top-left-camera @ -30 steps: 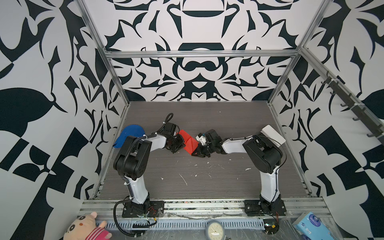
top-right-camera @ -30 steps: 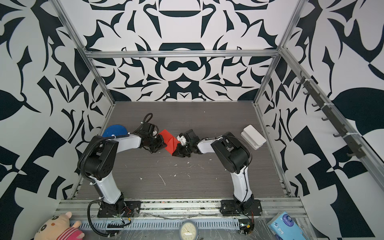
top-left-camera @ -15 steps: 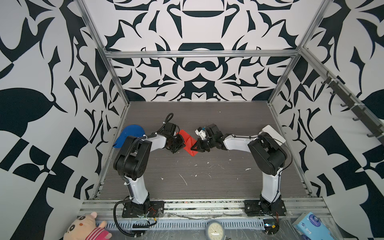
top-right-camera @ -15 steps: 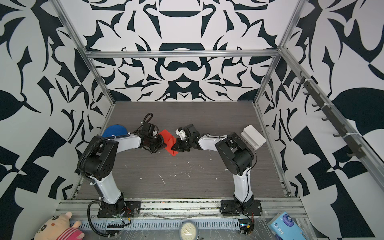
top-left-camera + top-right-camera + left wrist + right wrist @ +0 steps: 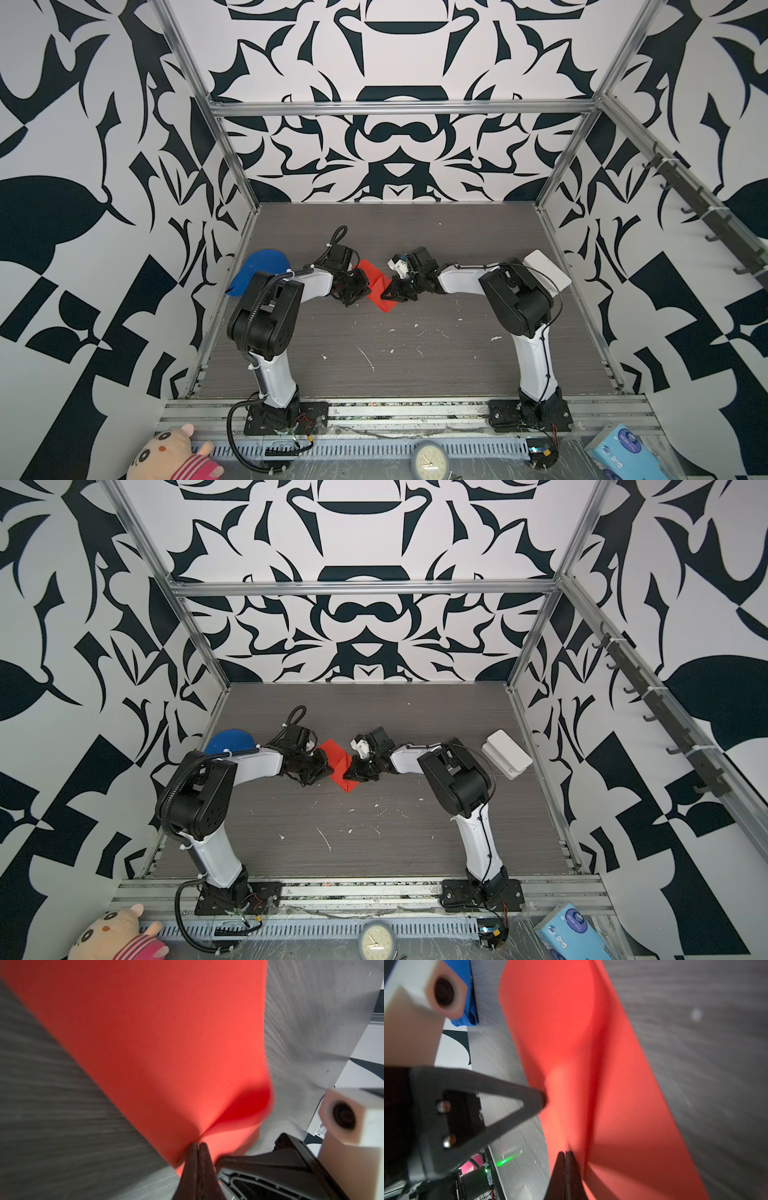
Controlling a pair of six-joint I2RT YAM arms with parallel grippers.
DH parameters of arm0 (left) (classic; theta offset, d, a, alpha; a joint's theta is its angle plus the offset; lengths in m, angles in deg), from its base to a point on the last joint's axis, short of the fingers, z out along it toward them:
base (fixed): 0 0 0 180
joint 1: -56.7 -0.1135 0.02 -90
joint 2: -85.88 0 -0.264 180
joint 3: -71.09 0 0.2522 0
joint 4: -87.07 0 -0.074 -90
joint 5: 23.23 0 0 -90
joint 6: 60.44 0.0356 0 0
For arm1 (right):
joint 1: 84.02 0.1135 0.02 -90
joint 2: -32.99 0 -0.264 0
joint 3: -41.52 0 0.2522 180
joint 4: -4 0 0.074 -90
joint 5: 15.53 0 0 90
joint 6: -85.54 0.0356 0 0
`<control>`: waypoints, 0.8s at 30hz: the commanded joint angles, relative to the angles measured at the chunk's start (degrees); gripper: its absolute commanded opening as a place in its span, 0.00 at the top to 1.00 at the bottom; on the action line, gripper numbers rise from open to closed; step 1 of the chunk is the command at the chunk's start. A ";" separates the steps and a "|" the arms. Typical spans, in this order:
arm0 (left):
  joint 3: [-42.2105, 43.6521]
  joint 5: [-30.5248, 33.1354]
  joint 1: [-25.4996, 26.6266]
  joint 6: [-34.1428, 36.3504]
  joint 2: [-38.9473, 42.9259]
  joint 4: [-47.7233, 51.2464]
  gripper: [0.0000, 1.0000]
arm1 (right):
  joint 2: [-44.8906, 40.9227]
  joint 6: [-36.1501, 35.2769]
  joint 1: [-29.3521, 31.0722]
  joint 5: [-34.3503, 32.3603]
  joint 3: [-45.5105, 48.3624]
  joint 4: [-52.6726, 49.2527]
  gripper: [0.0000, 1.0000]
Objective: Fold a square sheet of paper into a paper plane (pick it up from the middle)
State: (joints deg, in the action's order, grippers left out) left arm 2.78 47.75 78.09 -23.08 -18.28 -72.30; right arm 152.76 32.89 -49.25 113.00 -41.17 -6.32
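Note:
The square sheet of paper (image 5: 376, 286) (image 5: 337, 764) is bright red and bent along a crease, lying between my two grippers at mid-table. My left gripper (image 5: 360, 287) (image 5: 325, 769) is shut on its left edge; in the left wrist view the tips (image 5: 198, 1145) pinch the paper (image 5: 155, 1043). My right gripper (image 5: 390, 291) (image 5: 351, 772) is shut, and its tips (image 5: 565, 1153) press on the paper (image 5: 602, 1064) in the right wrist view. The two grippers are close together. No paper plane is in view.
A blue cloth lump (image 5: 259, 270) lies by the left wall. A white box (image 5: 546, 270) sits by the right wall. White flecks dot the dark table (image 5: 395, 353). A plush toy (image 5: 166, 455), clock (image 5: 428, 459) and tissue pack (image 5: 623, 451) lie beyond the front rail.
My right gripper has moved back toward the far wall and its wrist has turned upward. The red paper between them now shows more of its front corner. The left arm has barely moved.

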 commanded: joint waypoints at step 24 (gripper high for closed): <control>1.00 5.43 0.16 1.17 -4.29 8.45 1.00 | 5.01 -7.02 0.59 2.21 -11.76 -4.68 1.00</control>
State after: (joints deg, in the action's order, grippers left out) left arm 2.15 47.92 78.11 -22.82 -18.50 -71.38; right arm 158.42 27.79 -49.10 114.37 -51.05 -10.43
